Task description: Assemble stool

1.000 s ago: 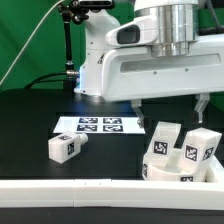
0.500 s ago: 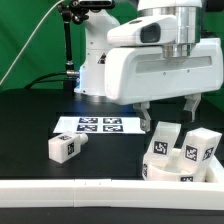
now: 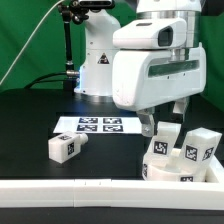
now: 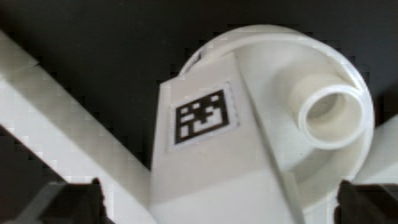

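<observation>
- The gripper (image 3: 163, 117) hangs in the right half of the exterior view, under the bulky white arm (image 3: 150, 60); its two fingers are spread wide with nothing clasped between them, so it is released.
- Just below it an upright leg (image 3: 163, 140) stands right of centre; whether the fingers touch it cannot be told.
- A second leg (image 3: 203, 146) stands near the right edge, close beside the first; both rise from the seat (image 3: 172, 174), which sits low in the lower right corner.
- A third leg (image 3: 65, 148) lies alone on the dark counter (image 3: 25, 130) at the left, well apart from the others.
- The marker board (image 3: 100, 125) lies flat near the centre, between the lone leg and the upright ones.
- A long white rail (image 3: 60, 195) runs along the bottom edge.
- The wrist view is filled by a white part (image 4: 249, 170) seen close; it bears a square tag (image 4: 201, 113) and a round opening (image 4: 333, 112); which piece it is cannot be told.
</observation>
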Controlling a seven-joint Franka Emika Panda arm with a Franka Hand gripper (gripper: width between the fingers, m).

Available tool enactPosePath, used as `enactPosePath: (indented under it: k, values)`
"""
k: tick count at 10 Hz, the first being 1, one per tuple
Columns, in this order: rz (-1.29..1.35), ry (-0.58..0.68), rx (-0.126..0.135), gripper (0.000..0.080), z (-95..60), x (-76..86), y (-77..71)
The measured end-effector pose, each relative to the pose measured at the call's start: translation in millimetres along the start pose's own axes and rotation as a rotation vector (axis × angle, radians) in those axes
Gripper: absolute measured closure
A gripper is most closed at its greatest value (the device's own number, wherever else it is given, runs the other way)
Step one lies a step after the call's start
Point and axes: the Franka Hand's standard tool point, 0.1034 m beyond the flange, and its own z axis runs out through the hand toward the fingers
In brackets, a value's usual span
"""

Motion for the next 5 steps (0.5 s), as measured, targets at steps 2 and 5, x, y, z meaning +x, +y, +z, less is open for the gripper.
enactPosePath:
  k: [2,5]
  values:
    - [-0.117,-0.015,-0.008,0.0150,1.2,-3.7,2.5]
    - [-0.241,-0.033,-0.016,0.0277,1.8,-8.4,6.0]
